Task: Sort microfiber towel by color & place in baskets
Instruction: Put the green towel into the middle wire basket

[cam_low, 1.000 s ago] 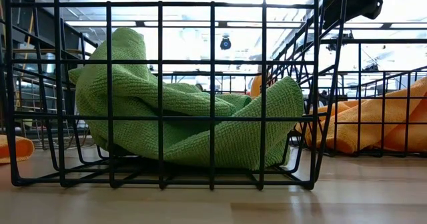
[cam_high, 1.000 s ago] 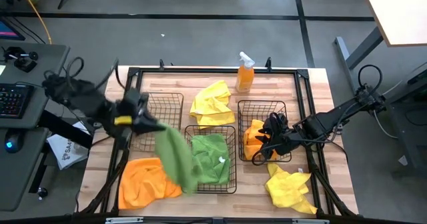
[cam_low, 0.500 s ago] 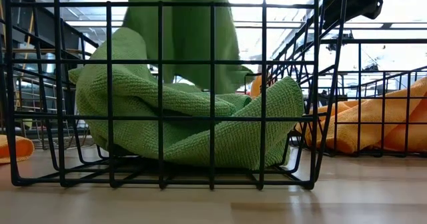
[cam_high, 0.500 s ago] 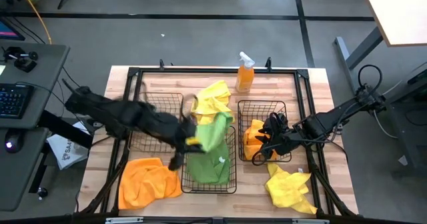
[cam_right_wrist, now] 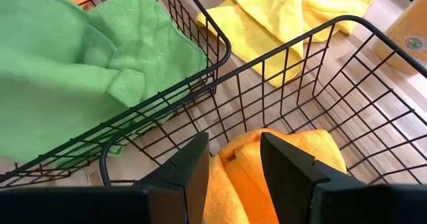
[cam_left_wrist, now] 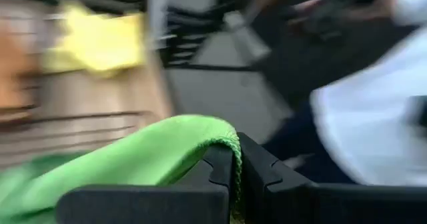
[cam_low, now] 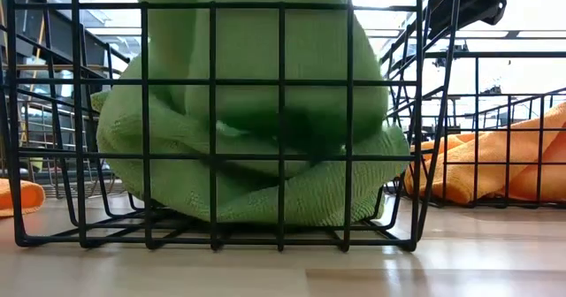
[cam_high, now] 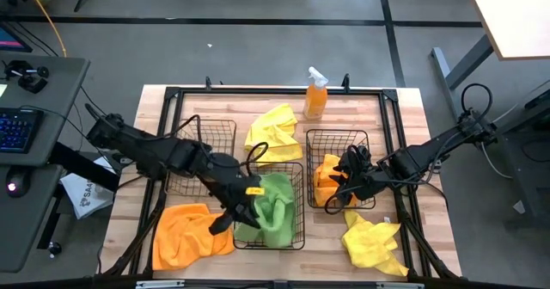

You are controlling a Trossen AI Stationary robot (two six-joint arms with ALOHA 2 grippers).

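A lime green microfiber towel [cam_high: 273, 205] hung in soft, nubby folds from the left gripper [cam_high: 247, 201], whose dark fingers [cam_left_wrist: 223, 174] were pinched together on the cloth's stitched edge. The gripper sat over the middle basket [cam_high: 296, 237], a rectangular black wire-mesh box with thin grid walls, and the held towel draped down onto a second green towel [cam_low: 265, 191] already bunched inside it. In the low view the green cloth filled almost the whole basket front, its looped weave showing through the grid.

An orange towel [cam_high: 185, 233] lay crumpled on the pale wooden table [cam_high: 404, 117] left of that basket. One yellow towel [cam_high: 273, 134] lay between the baskets toward the table's far edge, another [cam_high: 374, 242] at the near right corner. The right gripper [cam_high: 339, 186] hovered over the right basket [cam_high: 365, 138], its fingers [cam_right_wrist: 190, 167] apart above a folded orange towel [cam_right_wrist: 267, 164]. The left basket [cam_high: 223, 126] stood beside the left arm. An orange spray bottle [cam_high: 315, 95] stood upright at the far edge.

Half a second earlier the green towel had hung higher, near the basket's far rim; it had since dropped lower into the basket. The right arm had not moved.
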